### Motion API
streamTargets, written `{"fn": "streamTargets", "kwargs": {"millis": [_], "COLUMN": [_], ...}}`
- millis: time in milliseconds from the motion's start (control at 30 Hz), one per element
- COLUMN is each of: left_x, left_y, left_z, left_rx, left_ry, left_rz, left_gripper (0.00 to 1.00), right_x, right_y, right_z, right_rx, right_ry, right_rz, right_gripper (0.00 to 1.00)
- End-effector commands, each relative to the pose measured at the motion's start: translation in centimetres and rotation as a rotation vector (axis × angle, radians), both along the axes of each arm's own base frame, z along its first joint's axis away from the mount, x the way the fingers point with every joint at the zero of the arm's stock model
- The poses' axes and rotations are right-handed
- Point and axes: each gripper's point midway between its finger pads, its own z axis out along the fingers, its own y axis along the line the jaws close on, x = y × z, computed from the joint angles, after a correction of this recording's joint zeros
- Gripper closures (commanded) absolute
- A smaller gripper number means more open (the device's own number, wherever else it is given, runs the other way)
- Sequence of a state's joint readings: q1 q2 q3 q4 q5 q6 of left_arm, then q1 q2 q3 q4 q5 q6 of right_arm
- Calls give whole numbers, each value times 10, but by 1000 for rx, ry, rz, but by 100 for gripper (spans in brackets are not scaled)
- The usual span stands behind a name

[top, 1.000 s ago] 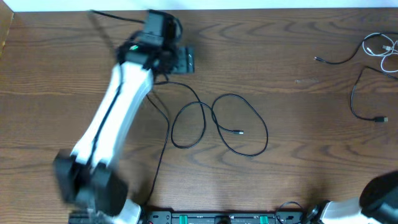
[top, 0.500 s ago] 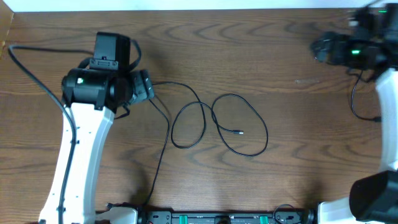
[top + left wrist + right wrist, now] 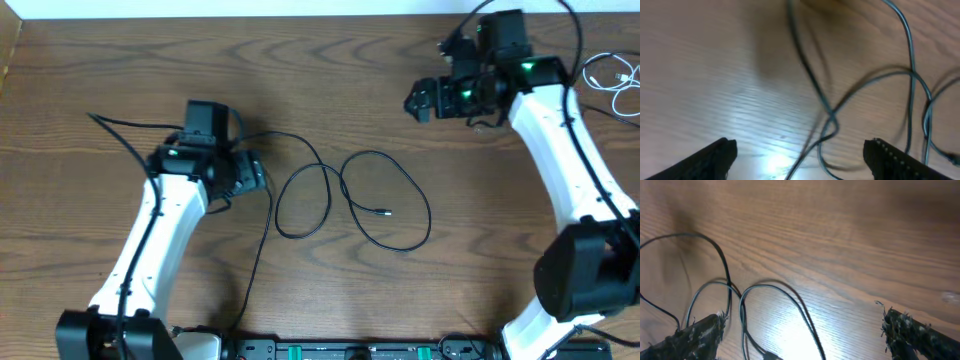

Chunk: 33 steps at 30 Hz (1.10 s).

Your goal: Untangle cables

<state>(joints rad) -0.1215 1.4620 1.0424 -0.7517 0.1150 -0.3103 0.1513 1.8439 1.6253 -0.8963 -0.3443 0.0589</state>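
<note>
You've got a brown wood-grain table (image 3: 400,300) with both white-and-black arms out over it, and neither one is covering the middle, so nothing blocks your view of the thin black cable (image 3: 340,175) there. Off at the far right edge a thin white cable (image 3: 622,78) lies coiled, partly behind the right arm. A thicker black wire fixed to the left arm trails away to its left. Your left gripper (image 3: 250,172) sits just beside the left end of the black cable, jaws spread wide with nothing between them. Its wrist camera shows blurred strands crossing on the wood ahead of the fingertips (image 3: 715,155), and you can't tell whether they touch. Your right gripper (image 3: 420,100) hangs well apart from the cable, up and to the right of it, jaws wide too and holding nothing. The black cable stretches left to right across the table's centre. From the left gripper it curves into two rounded loops lying side by side, their strands crossing where they meet. Its small plug end (image 3: 386,212) lies flat inside the right-hand loop. One more thin dark strand runs from under the left gripper down toward the near edge.
</note>
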Motion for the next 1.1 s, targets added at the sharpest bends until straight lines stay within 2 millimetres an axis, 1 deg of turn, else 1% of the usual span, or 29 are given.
{"fn": "streamTargets", "kwargs": {"millis": [0, 67, 200, 400, 433, 467, 533, 567, 600, 667, 700, 767, 833, 933, 1000, 1067], "left_x": [-6, -3, 6, 8, 8, 7, 7, 8, 12, 25, 35, 53, 70, 88, 96, 97], "left_y": [-20, -29, -49, -74, -77, -80, -85, -87, -90, -104, -114, -132, -146, -159, -164, -174], "left_z": [-20, -29, -47, -61, -64, -66, -70, -70, -68, -55, -44, -20, 5, 39, 55, 68], "left_rx": [-49, -53, -50, -37, -36, -36, -38, -43, -56, -131, -184, -269, -333, -383, -393, -430], "left_ry": [51, 63, 59, 50, 55, 58, 60, 56, 40, -14, -55, -128, -194, -273, -310, -331], "left_rz": [-75, -118, -198, -309, -318, -326, -332, -324, -297, -269, -274, -290, -296, -317, -328, -359], "left_gripper": [9, 7, 7, 7, 8, 20, 38, 50, 67, 81, 87, 92, 92, 92, 92, 92], "right_x": [0, 0, 0, 0, -1, 0, 0, 0, 0, 1, 1, 3, 4, 4, 3, 3], "right_y": [3, 3, 2, 2, 2, 2, 2, 2, 2, 2, 2, 2, 3, 3, 3, 3], "right_z": [-2, -2, -2, -2, -2, -2, -2, -2, -2, -2, -2, -1, -1, -1, -1, -2], "right_rx": [-4, -4, -4, -5, -5, -5, -6, -5, -5, -5, -4, -3, -2, -2, -2, -3], "right_ry": [-1, -1, 0, 3, 3, 3, 2, 2, 1, -2, -5, -12, -16, -14, -13, -12], "right_rz": [12, 12, 12, 11, 12, 12, 11, 11, 11, 11, 11, 11, 10, 11, 12, 13], "right_gripper": [1, 1, 1, 1, 1, 1, 1, 1, 1, 1, 1, 1, 1, 1, 1, 1]}}
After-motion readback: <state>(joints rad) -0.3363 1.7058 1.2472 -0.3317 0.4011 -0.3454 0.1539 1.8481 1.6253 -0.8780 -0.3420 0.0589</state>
